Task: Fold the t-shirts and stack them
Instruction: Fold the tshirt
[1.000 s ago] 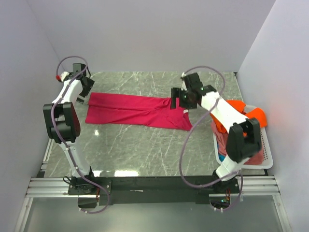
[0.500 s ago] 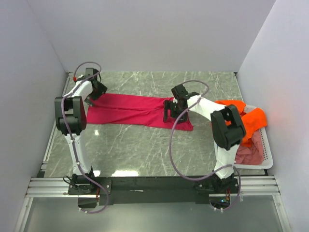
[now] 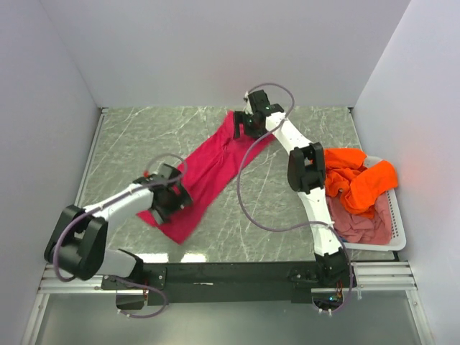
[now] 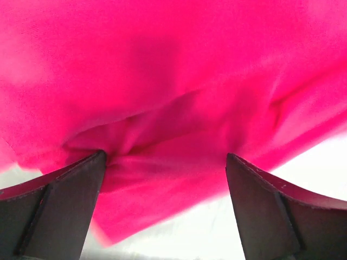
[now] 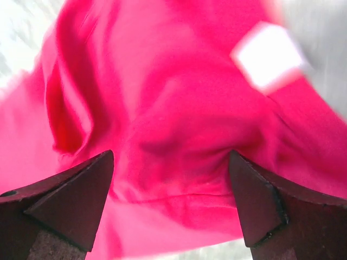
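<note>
The crimson-magenta t-shirt (image 3: 212, 169) lies as a long diagonal strip on the marble table, from near left to far centre. My left gripper (image 3: 171, 200) is on its near end. The left wrist view shows the jaws wide apart over bunched cloth (image 4: 162, 81), near its edge. My right gripper (image 3: 243, 123) is on the far end, jaws wide apart over folded cloth (image 5: 173, 108) below a white label (image 5: 267, 57). The bright orange t-shirt (image 3: 359, 180) drapes over the basket. A pink-red shirt (image 3: 363, 226) lies inside it. The teal-blue shirt is hidden.
The white plastic basket (image 3: 397, 230) stands at the table's right edge, by the right wall. White walls close in the left, back and right sides. The right arm stretches far across to the back centre.
The crimson shirt has swung from lying across the table to a diagonal. My left gripper moved from far left to near left, and my right gripper moved to the far centre.
</note>
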